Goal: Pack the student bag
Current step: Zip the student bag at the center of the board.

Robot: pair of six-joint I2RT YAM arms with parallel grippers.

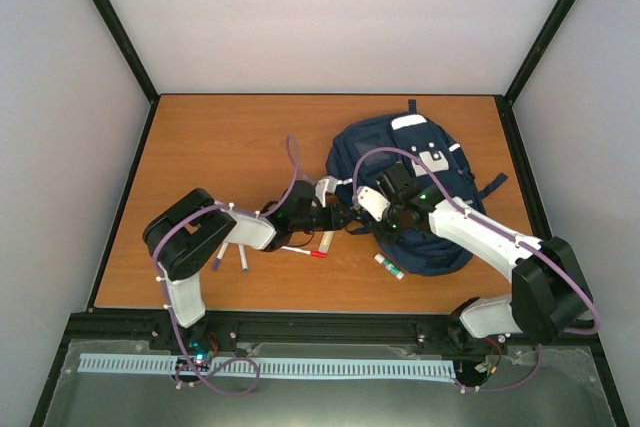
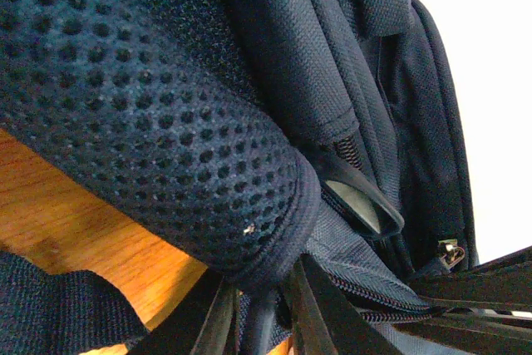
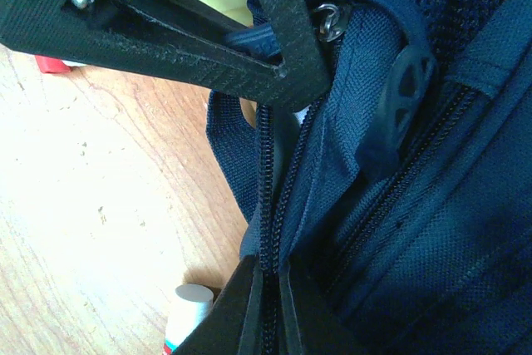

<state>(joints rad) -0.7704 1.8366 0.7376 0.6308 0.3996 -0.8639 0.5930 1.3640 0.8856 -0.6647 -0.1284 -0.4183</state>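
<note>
The student bag (image 1: 415, 162) is a navy backpack lying on the right half of the wooden table (image 1: 220, 147). Both grippers meet at its near left edge. In the left wrist view my left gripper (image 2: 259, 284) (image 1: 348, 219) has its fingers drawn close round the bound edge of the bag's mesh padding (image 2: 166, 106), with fabric between them. My right gripper (image 3: 268, 270) (image 1: 385, 212) is shut on the zipper edge of the bag (image 3: 416, 230), and the zip teeth run straight into its fingers. The bag's inside is hidden.
Two white markers (image 1: 232, 257) lie beside the left arm. One red-tipped pen lies by the left wrist. A glue stick (image 1: 390, 267) (image 3: 187, 309) lies by the bag's near edge. Walls enclose the table on three sides.
</note>
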